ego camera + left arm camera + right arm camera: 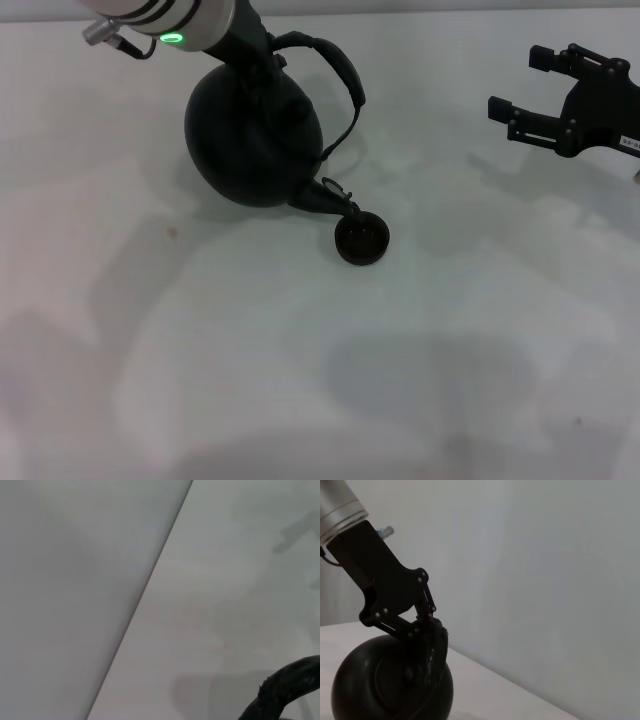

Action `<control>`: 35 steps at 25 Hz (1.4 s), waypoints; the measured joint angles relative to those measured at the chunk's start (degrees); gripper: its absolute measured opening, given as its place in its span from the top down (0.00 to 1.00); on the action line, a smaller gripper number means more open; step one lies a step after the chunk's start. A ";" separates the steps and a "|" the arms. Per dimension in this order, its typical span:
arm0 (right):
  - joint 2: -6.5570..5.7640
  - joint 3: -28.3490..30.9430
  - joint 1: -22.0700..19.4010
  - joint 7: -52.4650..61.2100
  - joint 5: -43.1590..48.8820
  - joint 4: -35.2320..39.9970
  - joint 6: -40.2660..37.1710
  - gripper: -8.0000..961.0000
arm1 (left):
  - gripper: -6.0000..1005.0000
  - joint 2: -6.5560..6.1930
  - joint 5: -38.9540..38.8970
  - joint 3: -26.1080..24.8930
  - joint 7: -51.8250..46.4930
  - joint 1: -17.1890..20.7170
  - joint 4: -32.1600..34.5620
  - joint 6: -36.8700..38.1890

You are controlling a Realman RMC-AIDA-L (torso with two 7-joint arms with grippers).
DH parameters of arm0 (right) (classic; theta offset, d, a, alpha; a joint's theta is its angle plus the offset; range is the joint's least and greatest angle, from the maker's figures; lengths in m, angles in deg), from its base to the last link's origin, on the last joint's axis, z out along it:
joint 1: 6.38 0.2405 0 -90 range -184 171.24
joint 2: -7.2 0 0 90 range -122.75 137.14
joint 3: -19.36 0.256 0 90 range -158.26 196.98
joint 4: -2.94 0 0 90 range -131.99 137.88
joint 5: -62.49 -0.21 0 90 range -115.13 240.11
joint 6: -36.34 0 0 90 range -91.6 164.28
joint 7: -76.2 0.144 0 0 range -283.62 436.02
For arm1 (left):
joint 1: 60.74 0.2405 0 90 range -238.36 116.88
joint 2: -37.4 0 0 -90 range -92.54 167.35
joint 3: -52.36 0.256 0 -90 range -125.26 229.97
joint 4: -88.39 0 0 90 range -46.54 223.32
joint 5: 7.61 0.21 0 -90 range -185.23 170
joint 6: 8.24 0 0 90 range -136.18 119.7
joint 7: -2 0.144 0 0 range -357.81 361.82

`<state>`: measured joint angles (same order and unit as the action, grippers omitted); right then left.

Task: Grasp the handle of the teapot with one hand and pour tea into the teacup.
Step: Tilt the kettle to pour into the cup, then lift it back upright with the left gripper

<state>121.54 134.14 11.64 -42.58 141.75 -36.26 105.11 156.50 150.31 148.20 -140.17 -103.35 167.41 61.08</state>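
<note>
Now, with the left hand [432, 630] pinching the dark, rough arched handle [340, 70] of the tilted, large round matte-black teapot [255, 135], whose stubby spout [330, 195] sits over the 11 o'clock rim of the small black bowl-like teacup [361, 240] on the white bench [300, 380], pouring well probably means tipping slowly and steadily, while the right hand [515, 85] rests spread at 2 o'clock.

teapot [250, 140]: matt black, smooth rounded body, faint dull sheen
handle [280, 692]: dark, rough and grainy
teacup [361, 240]: matt black, smooth rim
bench [480, 330]: pale, smooth, slightly glossy with soft reflections
left claw [427, 620]: black matt plates with small bright screws
left arm [190, 20]: brushed silver metal sleeve
right claw [520, 90]: matt black
</note>
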 joint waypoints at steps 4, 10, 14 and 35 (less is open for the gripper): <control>0.00 0.20 0.00 -0.21 0.00 0.53 -0.04 0.12 | 0.84 -0.02 0.65 0.50 -0.19 -0.69 -0.01 0.33; 0.00 0.34 0.05 -0.39 0.00 0.61 -0.05 0.12 | 0.85 -0.12 1.51 1.96 -0.37 -1.89 -0.39 1.35; 0.00 0.35 0.08 -0.72 0.00 0.66 -0.05 0.12 | 0.85 -0.16 1.51 2.27 -0.25 -2.87 -0.81 1.66; 0.00 1.05 0.53 -1.46 -0.08 1.42 -0.20 0.12 | 0.85 -0.09 2.28 3.60 0.03 -6.95 -3.63 3.18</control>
<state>121.54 135.19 12.16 -44.04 141.67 -34.84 104.91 156.41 152.59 151.80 -140.13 -110.30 163.78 64.27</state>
